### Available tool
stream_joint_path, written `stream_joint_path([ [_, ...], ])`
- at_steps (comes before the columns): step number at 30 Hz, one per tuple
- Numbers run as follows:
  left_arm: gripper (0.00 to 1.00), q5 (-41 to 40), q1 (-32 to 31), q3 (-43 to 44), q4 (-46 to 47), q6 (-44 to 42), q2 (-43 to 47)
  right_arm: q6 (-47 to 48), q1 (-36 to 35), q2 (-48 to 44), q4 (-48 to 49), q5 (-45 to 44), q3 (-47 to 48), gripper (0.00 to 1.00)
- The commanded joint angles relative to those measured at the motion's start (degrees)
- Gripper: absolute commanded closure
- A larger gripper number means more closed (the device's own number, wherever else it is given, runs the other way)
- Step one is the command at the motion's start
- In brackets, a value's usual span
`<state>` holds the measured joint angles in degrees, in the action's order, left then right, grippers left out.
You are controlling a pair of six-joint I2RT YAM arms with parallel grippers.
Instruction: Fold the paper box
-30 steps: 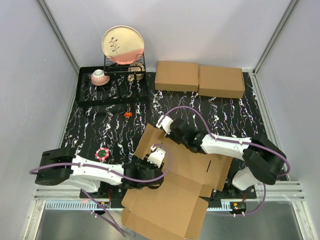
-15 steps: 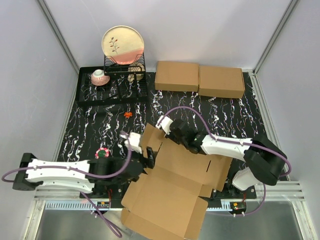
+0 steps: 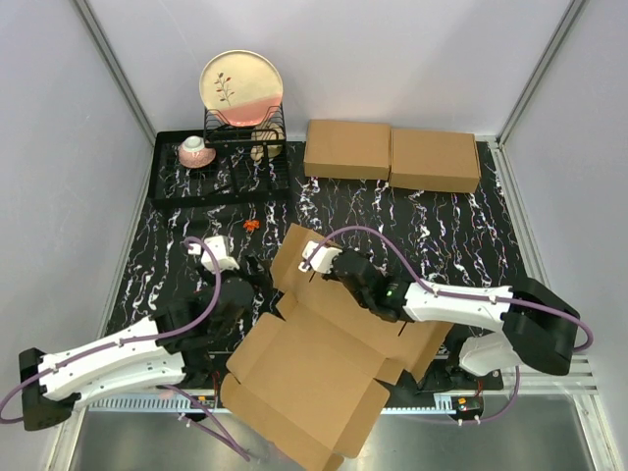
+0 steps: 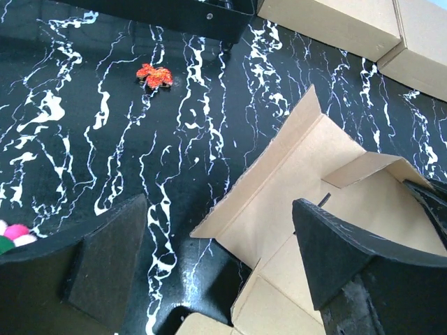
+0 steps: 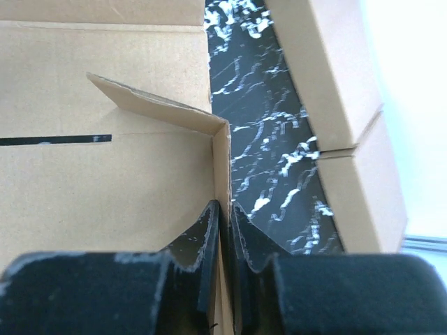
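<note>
The paper box (image 3: 314, 378) is a large creased brown cardboard sheet, flat at the table's near edge with its far flaps raised. In the top view my right gripper (image 3: 329, 273) is over its far side. In the right wrist view that gripper (image 5: 224, 222) is shut on the edge of an upright wall of the box (image 5: 105, 167). My left gripper (image 3: 257, 280) is open and empty just left of the box's raised far-left flap. In the left wrist view the left gripper (image 4: 223, 262) straddles that flap's corner (image 4: 279, 188) without touching it.
Two flat brown boxes (image 3: 391, 155) lie side by side at the back right. A black dish rack (image 3: 221, 177) with a plate (image 3: 241, 86) and a cup (image 3: 194, 150) stands at the back left. A small orange object (image 3: 251, 225) lies on the black marbled table (image 3: 167, 255).
My left arm has let go of the box's left edge and swung left and away, its gripper now beside the far-left flap. The box has shifted slightly left. My right gripper stays on the wall.
</note>
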<state>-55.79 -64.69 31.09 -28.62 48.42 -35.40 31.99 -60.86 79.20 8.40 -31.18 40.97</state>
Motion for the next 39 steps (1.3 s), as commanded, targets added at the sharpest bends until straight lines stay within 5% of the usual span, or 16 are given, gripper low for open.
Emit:
stream_joint_path([
  [1, 0.11, 3.4, 2.0, 0.4, 8.7, -2.9, -2.7, 11.2, -2.4, -2.6, 9.2, -9.8, -0.6, 0.85],
  [14, 0.11, 6.0, 8.4, -2.3, 20.7, -5.4, -4.2, 35.2, -4.6, -8.4, 12.9, -12.1, 0.7, 0.85],
  [24, 0.11, 5.3, 10.6, -3.6, 25.0, -4.4, -4.2, 53.3, -7.7, -1.2, 36.5, -16.7, -6.1, 0.85],
  [34, 0.11, 9.1, 11.7, -4.6, 30.6, -6.8, -5.1, 36.6, -14.0, 2.8, 32.2, -21.5, -5.0, 0.84],
  [39, 0.10, 10.5, 12.0, -6.5, 35.3, -8.0, -6.2, 26.2, -16.4, -1.4, 19.4, -22.3, -2.7, 0.83],
])
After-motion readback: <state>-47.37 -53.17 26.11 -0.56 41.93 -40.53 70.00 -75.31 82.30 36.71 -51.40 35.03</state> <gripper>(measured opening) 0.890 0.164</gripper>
